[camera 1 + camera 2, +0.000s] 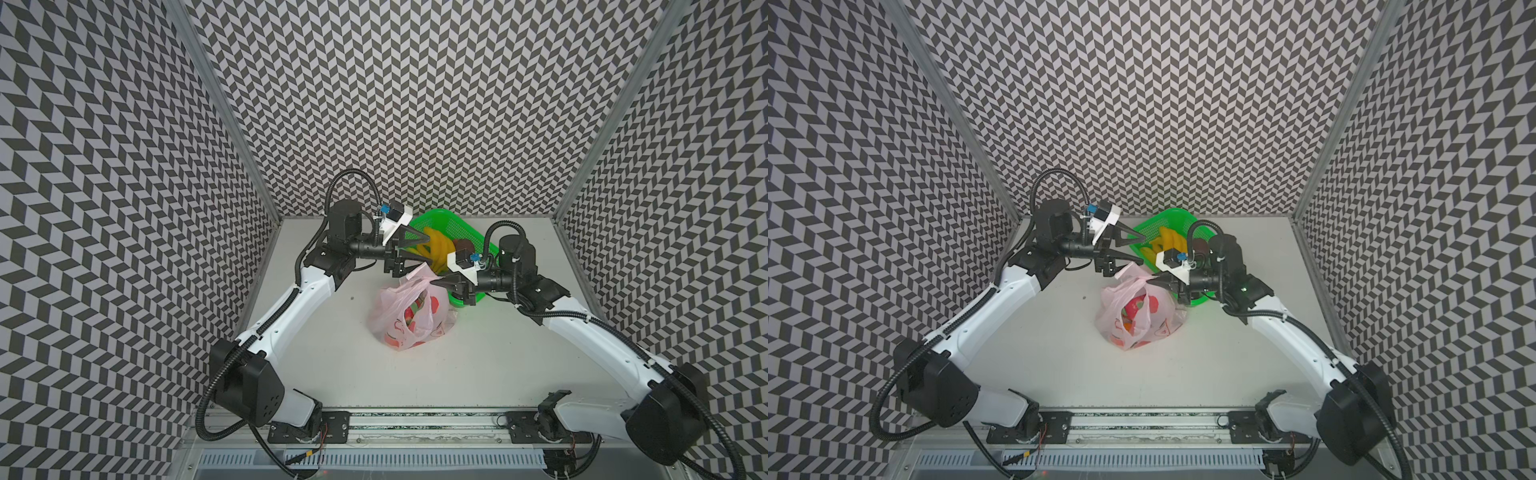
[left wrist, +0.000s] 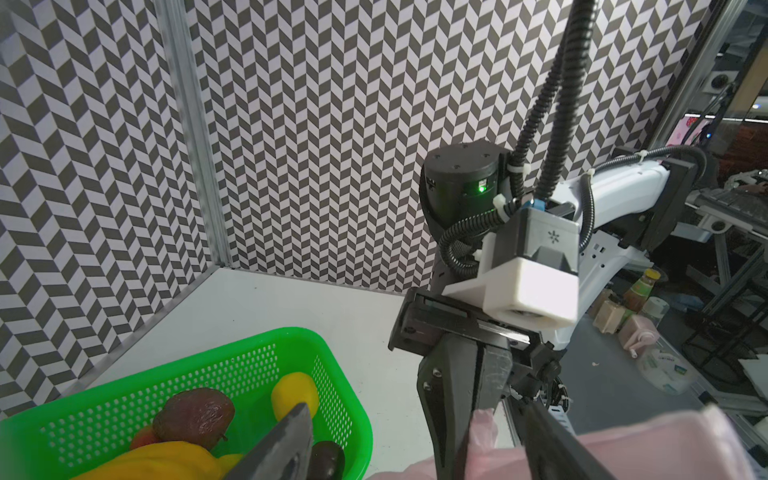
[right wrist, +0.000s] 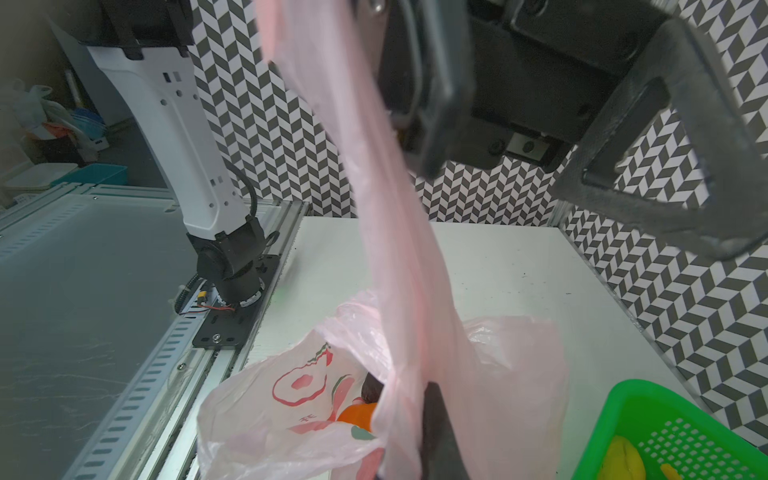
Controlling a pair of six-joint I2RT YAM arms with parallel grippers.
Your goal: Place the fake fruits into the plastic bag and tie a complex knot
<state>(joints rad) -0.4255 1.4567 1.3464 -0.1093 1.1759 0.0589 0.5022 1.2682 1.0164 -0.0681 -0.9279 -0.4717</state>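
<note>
Black-and-white chevron walls (image 1: 415,104) close in three sides of a white table (image 1: 478,365) that fills the lower middle of both top views. The left arm (image 1: 299,307) rises from the lower left and the right arm (image 1: 594,336) from the lower right. Both bend inward with level wrists and nearly meet just above centre.

A green mesh basket (image 1: 473,230) sits at the table's far edge, upper centre, holding yellow bananas (image 1: 438,247) and a dark brown fruit (image 2: 193,411). The plastic bag (image 1: 388,316) stands at centre, just below the basket, with fake fruits (image 1: 1133,307) showing through its mouth.

The right gripper (image 1: 435,281) has its fingers clamped together on a bag handle (image 1: 417,272), which stretches upward. The left gripper (image 1: 430,251) hangs just above, fingers spread wide. The handle passes close beside one finger, but I cannot tell whether they touch.
</note>
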